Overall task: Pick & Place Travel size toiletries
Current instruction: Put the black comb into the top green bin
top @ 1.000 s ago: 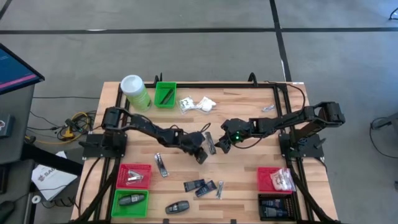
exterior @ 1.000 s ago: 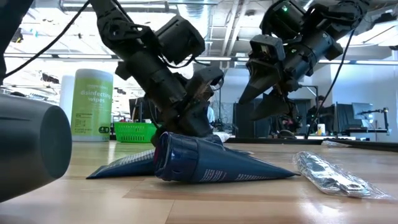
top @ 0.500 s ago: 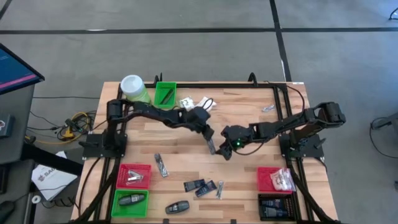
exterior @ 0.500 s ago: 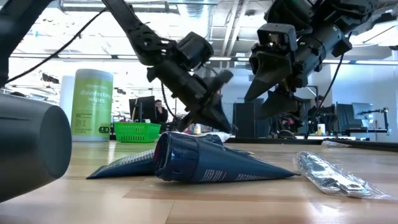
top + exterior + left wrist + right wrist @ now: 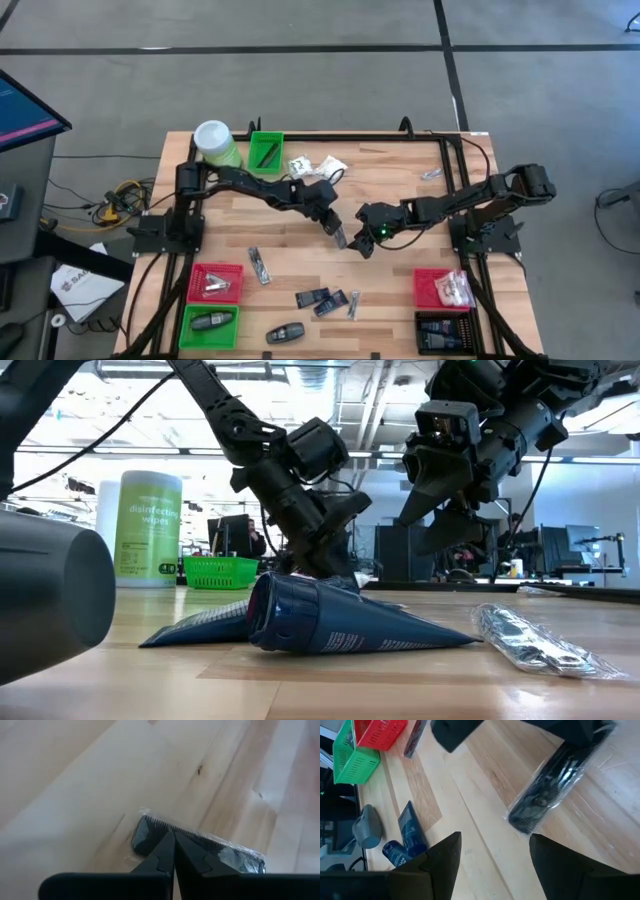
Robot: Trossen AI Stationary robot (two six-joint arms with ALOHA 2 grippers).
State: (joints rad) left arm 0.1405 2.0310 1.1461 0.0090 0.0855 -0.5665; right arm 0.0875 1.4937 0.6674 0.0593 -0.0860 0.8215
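Two views agree: from above we see our left gripper (image 5: 336, 232) pinched shut over a black comb packet (image 5: 340, 237) mid-table; its wrist view shows the comb (image 5: 200, 845) lying flat. Our right gripper (image 5: 364, 243) hovers beside it, spread wide and empty.

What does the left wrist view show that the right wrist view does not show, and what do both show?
Only the left wrist view shows the left pincer shut, its tips meeting right over the wrapped black comb. Only the right wrist view shows the open right pincer, the red bin, the green bin, two dark blue tubes and a grey oval piece. Both show the same wrapped comb lying on the wooden table.
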